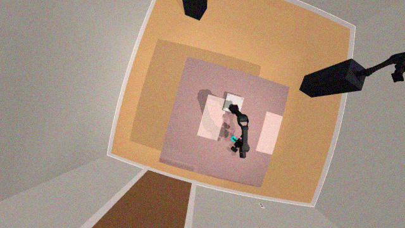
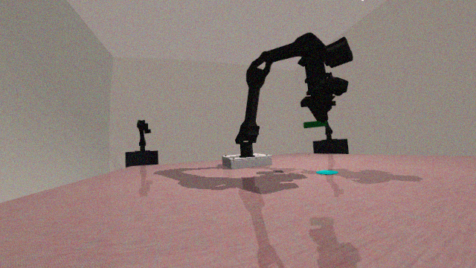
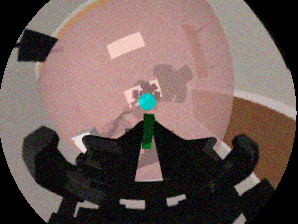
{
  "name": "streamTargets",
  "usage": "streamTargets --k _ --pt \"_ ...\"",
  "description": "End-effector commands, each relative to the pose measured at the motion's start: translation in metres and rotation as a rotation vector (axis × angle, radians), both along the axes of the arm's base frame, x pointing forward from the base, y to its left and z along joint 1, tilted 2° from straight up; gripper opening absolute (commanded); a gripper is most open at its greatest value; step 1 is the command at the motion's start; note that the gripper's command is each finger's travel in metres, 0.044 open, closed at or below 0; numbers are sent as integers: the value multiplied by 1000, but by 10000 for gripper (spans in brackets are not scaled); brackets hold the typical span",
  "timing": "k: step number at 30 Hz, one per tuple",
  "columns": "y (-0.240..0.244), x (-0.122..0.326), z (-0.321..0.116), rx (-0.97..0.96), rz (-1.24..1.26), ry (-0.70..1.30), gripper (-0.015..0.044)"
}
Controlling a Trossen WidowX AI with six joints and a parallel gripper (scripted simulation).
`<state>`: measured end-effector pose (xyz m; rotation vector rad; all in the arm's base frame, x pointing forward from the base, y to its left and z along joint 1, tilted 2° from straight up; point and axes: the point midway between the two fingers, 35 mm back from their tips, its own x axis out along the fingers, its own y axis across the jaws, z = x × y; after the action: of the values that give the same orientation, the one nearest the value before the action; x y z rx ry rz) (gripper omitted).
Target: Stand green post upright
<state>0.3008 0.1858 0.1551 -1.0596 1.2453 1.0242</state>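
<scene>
The green post (image 2: pixel 313 124) (image 3: pixel 148 132) is held in the gripper (image 2: pixel 325 120) (image 3: pixel 149 121), which is shut on it near one end. In the exterior view the post is nearly horizontal, sticks out to the left of the fingertips and hangs well above the table. The cyan circle (image 1: pixel 234 137) (image 2: pixel 327 172) (image 3: pixel 146 102) lies flat on the table, with nothing standing on it. In the exterior view it shows below the fingertips. In the wrist view it shows just beyond the post's far end. In the top view the arm hides most of the post.
The pink table top (image 1: pixel 177 133) (image 2: pixel 111 223) carries the arm's white base (image 1: pixel 238 99) (image 2: pixel 247 162). Pale light patches and arm shadows lie across it. Black pedestals (image 1: pixel 332 79) (image 2: pixel 141 158) with other arms stand beyond the table.
</scene>
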Motion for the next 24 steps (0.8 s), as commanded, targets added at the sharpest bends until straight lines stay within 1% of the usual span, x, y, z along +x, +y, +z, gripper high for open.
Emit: streamTargets --k 1,24 --pt "2 2 0 10 7 -7 22" --pt "13 19 -16 179 -69 -36 22"
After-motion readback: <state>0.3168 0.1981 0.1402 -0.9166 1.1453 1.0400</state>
